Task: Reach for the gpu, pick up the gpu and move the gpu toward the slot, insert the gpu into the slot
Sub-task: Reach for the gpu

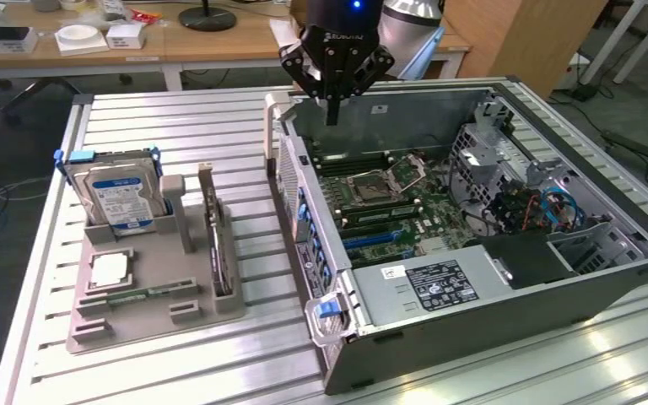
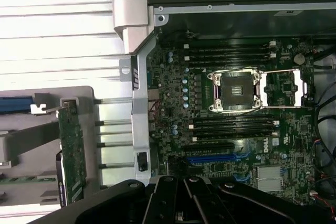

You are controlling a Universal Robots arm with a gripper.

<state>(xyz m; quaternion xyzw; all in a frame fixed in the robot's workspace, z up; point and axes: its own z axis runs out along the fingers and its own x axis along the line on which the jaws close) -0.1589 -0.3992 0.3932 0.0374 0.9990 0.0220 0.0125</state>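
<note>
The gpu (image 1: 219, 249) is a thin card standing on edge in the grey holder tray (image 1: 144, 325), on the exterior view's left of the open computer case. In the wrist view the gpu (image 2: 71, 150) shows as a narrow green-and-dark board with a metal bracket at one end. The slot (image 1: 373, 240) is a long blue strip on the green motherboard; the wrist view has the slot (image 2: 210, 158) just ahead of the fingers. My gripper (image 1: 332, 114) hangs shut and holds nothing, above the case's far corner, well apart from the gpu. The gripper (image 2: 184, 192) is black.
A blue-labelled hard drive (image 1: 121, 198) stands in the tray's far end, with a processor chip (image 1: 110, 270) and a memory stick (image 1: 132, 297) lying nearer. The case wall (image 1: 301, 219) rises between tray and motherboard. The silver processor socket (image 2: 235, 92) and a power supply (image 1: 437, 283) sit inside.
</note>
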